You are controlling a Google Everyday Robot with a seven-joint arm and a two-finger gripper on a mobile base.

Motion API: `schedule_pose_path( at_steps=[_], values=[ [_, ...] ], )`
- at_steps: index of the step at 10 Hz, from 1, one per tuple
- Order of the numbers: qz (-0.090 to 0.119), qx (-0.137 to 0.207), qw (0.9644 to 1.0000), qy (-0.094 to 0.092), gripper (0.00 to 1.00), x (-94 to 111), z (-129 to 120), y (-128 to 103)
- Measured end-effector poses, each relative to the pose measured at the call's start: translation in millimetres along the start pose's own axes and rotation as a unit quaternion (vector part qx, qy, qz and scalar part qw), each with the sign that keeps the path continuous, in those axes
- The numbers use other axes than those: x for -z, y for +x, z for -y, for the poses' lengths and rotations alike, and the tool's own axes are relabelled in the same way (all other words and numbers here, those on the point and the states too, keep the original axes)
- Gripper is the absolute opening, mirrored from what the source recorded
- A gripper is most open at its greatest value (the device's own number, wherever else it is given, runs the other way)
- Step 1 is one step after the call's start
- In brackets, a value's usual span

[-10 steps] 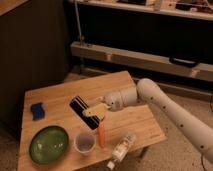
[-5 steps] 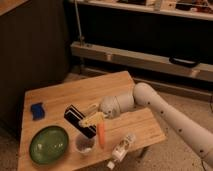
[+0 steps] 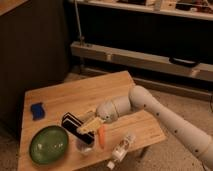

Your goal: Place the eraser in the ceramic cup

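My gripper (image 3: 86,126), clamped on the eraser (image 3: 76,126), hides most of the ceramic cup (image 3: 86,145) at its 6 o'clock.

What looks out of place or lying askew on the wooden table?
A clear bottle lies on its side near the front edge. The end effector holds the eraser tilted over the ceramic cup.

Table (image 3: 100,92): plate (image 3: 48,144), cup (image 3: 85,145), gripper (image 3: 86,128) above.
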Motion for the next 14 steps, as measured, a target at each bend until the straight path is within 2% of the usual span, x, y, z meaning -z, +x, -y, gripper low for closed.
schedule_pose_path(
  at_steps=[3, 9, 14],
  values=[
    [-0.012, 0.006, 0.9997, -0.020, 0.16, -9, 8, 15],
    [-0.026, 0.020, 0.9984, -0.047, 0.16, -21, 21, 31],
    [-0.030, 0.021, 0.9962, -0.080, 0.16, -19, 33, 45]
  ],
)
